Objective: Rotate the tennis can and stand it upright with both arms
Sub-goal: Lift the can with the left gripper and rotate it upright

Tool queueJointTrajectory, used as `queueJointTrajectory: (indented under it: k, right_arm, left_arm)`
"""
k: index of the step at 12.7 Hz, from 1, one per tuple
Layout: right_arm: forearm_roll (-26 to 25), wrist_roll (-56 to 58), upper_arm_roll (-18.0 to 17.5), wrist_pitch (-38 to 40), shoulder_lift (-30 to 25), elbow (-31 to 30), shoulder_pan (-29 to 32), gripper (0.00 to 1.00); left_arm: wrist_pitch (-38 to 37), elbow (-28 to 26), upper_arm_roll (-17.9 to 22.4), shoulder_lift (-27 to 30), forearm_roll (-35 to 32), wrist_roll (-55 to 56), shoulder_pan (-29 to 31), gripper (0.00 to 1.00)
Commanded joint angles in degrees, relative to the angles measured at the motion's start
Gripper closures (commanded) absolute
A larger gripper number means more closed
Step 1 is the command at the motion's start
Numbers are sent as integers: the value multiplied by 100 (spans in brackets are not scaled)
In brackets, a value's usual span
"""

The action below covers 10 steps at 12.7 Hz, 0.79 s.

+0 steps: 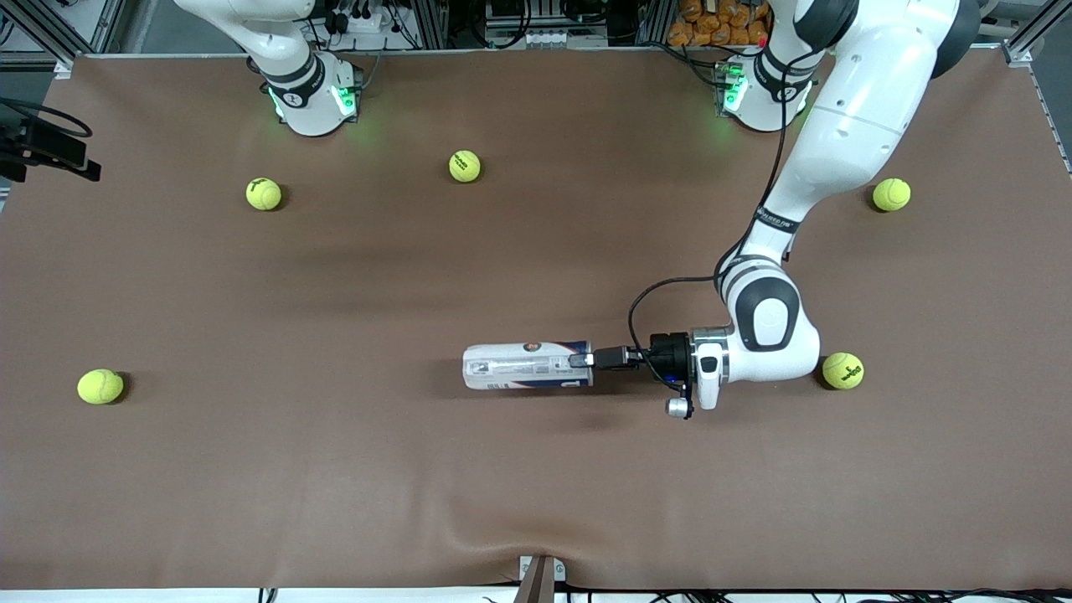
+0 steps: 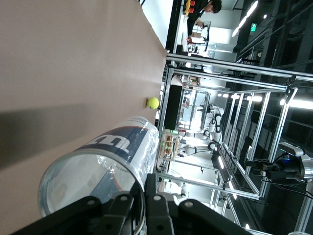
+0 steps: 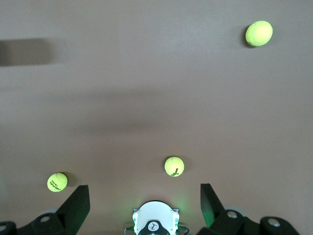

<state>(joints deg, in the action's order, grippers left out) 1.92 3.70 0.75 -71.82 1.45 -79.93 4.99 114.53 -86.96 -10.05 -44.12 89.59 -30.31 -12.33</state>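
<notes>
Tennis can [image 1: 528,366] is held on its side above the brown table [image 1: 335,469], near the middle, its long axis running between the 2 arms' ends of the table. Clear body, dark blue and white label; its open metallic rim shows in the left wrist view [image 2: 93,176].

Left gripper [image 1: 584,360] is at the can's end that faces the left arm's end of the table, fingers clamped on the rim there. The left arm reaches in level with the table, wrist horizontal.

Right gripper [image 3: 145,196] is up in the air over the table near its own base, fingers spread wide apart, nothing between them. The right arm waits.

5 tennis balls on the table, all apart from the can. 1 ball [image 1: 842,370] sits just beside the left arm's wrist. Another [image 1: 100,386] lies well toward the right arm's end.
</notes>
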Motion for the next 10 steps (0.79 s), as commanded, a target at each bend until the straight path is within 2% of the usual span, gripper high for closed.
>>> queueJointTrajectory:
  k: [1,4,10]
  right_arm:
    - [27,-62,144,88,-83,249,-95,0]
    - [28,-71,136,19,-110,259,-51,0]
    - [55,-115,118,-438,-83,250,-77,0]
  left_arm:
    - [-10,-76,12,473,-336,682,-208,100]
    - [51,-67,38,939,-651,1446,-498,100]
    - [78,416,30,1379,-2644,3450,-885,100]
